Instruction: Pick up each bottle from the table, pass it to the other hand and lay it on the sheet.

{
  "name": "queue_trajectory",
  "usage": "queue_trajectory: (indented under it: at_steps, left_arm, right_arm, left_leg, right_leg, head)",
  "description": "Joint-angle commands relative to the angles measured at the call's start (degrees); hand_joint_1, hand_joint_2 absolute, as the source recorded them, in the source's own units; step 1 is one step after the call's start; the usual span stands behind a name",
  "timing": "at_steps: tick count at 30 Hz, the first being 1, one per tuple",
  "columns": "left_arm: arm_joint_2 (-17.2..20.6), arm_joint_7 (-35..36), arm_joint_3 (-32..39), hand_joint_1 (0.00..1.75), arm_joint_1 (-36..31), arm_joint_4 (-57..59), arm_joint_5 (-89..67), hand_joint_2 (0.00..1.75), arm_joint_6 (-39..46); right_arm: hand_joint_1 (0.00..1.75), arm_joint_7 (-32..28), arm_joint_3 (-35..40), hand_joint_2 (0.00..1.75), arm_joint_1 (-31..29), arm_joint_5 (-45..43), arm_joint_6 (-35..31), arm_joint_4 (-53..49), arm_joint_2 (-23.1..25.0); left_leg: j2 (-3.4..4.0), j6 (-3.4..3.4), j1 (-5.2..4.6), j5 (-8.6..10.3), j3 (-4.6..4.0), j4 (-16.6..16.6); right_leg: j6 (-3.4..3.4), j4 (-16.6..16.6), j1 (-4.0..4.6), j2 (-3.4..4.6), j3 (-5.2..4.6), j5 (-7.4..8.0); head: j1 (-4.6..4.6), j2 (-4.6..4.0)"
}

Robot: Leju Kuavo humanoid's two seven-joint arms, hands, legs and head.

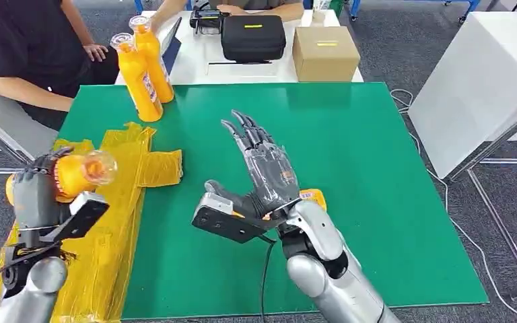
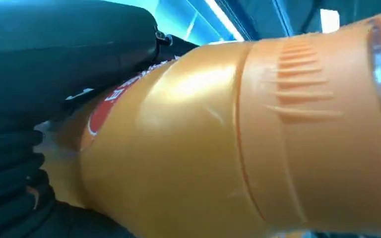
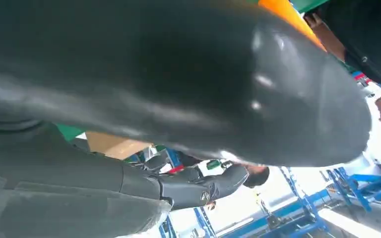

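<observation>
- Two tall orange plastic bottles [image 1: 145, 67] stand near a person's arm [image 1: 27, 84].
- The left hand [image 1: 37, 195] grips an orange bottle [image 1: 81, 173] over the crumpled yellow sheet [image 1: 118, 202].
- The right hand [image 1: 262, 171] is spread, holding nothing, above the green counter [image 1: 350, 168].

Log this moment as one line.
left hand: grips orange plastic bottle over yellow sheet | right hand: open, empty | two orange bottles: upright

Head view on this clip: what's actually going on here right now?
The robot's left hand holds an orange bottle above the yellow sheet at the left side of the green table. Its right hand is spread over the middle of the table and holds nothing. Two more orange bottles stand upright at the far left corner, not yet picked up. A person sits beside that corner, and a black case and a cardboard box rest on the white table beyond.
</observation>
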Motion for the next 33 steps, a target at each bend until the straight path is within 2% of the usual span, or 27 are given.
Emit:
queue_trajectory:
  at_steps: [1, 2, 8, 13, 25, 26, 27, 28, 29, 33]
  left_arm:
    - [1.2, 1.0, -4.3, 1.75, -5.0, 11.0, -1.8, 1.75, -0.8]
    - [0.3, 1.4, -5.4, 1.75, -4.9, 13.4, -3.2, 1.75, -2.6]
    - [-5.2, 1.7, -13.3, 1.75, -6.3, 29.2, -12.7, 1.75, 1.6]
    - [-6.3, 0.0, -16.4, 1.75, -8.6, 37.4, -14.2, 1.75, 3.1]
    - [-6.9, -1.8, -20.4, 1.75, -10.6, 42.2, -13.0, 1.75, 2.2]
    - [-7.4, -1.2, -20.4, 1.75, -11.3, 43.8, -11.6, 1.75, 0.1]
    - [-7.6, -0.8, -20.7, 0.03, -12.0, 45.0, -11.5, 1.75, -0.6]
    - [-8.0, -0.1, -20.8, 0.00, -12.8, 46.6, -11.0, 1.75, -2.1]
    - [-8.2, 2.1, -21.7, 0.00, -14.0, 48.3, -12.1, 0.00, -2.5]
    - [-9.4, 3.5, -21.3, 0.00, -16.6, 52.0, -10.1, 0.00, -3.8]
  right_arm:
    - [0.00, -0.1, -0.8, 0.00, -2.5, -0.4, 0.6, 0.4, -0.6]
    - [0.00, -0.2, -0.6, 0.00, -3.3, -0.4, 1.0, 0.7, -0.5]
    - [0.00, 0.7, -0.6, 0.00, -4.1, -0.4, 1.7, 0.0, -0.9]
    - [0.00, 1.9, -1.9, 0.00, -3.2, 0.3, 2.6, -2.5, -0.5]
    - [0.00, 2.2, -3.3, 0.00, -0.5, 1.5, 3.4, -6.2, -0.3]
    - [0.00, 2.1, -3.7, 0.00, -0.2, 1.5, 3.4, -6.3, 0.0]
    - [0.00, 2.2, -3.9, 0.00, 0.1, 1.6, 3.4, -6.7, 0.1]
    - [0.00, 2.2, -4.0, 0.00, 0.6, 1.7, 3.6, -7.3, 0.0]
    - [0.00, 2.2, -4.2, 0.00, 1.0, 1.9, 3.9, -7.8, 0.1]
    - [0.00, 2.4, -4.6, 0.00, 3.4, 2.9, 4.4, -9.5, -0.6]
  left_leg:
    - [-0.10, -0.18, 0.06, -0.07, 0.15, 0.0]
    - [-0.16, -0.27, 0.09, -0.15, 0.27, 0.1]
    - [-0.18, -0.11, -0.05, 0.01, 0.17, -0.1]
    - [-0.23, -0.13, -0.02, -0.04, 0.16, 0.0]
    - [-0.09, -0.22, 0.04, -0.12, 0.25, 0.0]
    - [-0.09, -0.18, 0.00, -0.08, 0.18, 0.0]
    - [-0.10, -0.15, 0.01, -0.05, 0.16, 0.0]
    - [-0.13, -0.13, -0.01, -0.04, 0.16, 0.0]
    - [-0.18, -0.19, 0.02, -0.07, 0.23, 0.0]
    - [-0.25, -0.13, 0.01, -0.02, 0.21, 0.0]
  right_leg:
    - [-0.06, 0.0, 0.06, -0.16, 0.18, -0.11]
    - [-0.10, 0.1, 0.09, -0.26, 0.32, -0.22]
    - [-0.01, 0.0, -0.05, -0.23, 0.18, -0.07]
    - [-0.02, 0.0, -0.02, -0.27, 0.22, -0.11]
    - [-0.06, 0.0, 0.04, -0.15, 0.28, -0.13]
    - [-0.05, 0.0, 0.01, -0.14, 0.21, -0.09]
    - [-0.04, 0.0, 0.01, -0.14, 0.19, -0.06]
    - [-0.03, 0.0, -0.01, -0.16, 0.20, -0.06]
    - [-0.05, 0.0, 0.02, -0.24, 0.29, -0.11]
    - [-0.04, 0.0, 0.02, -0.31, 0.30, -0.09]
  head:
    - [0.00, 0.00]
    - [0.00, -0.02]
    - [-0.02, -0.02]
    - [0.00, -0.02]
    - [-0.02, -0.02]
    - [-0.02, -0.02]
    - [0.00, -0.02]
    - [-0.02, -0.02]
    - [-0.02, -0.02]
    - [0.00, -0.02]
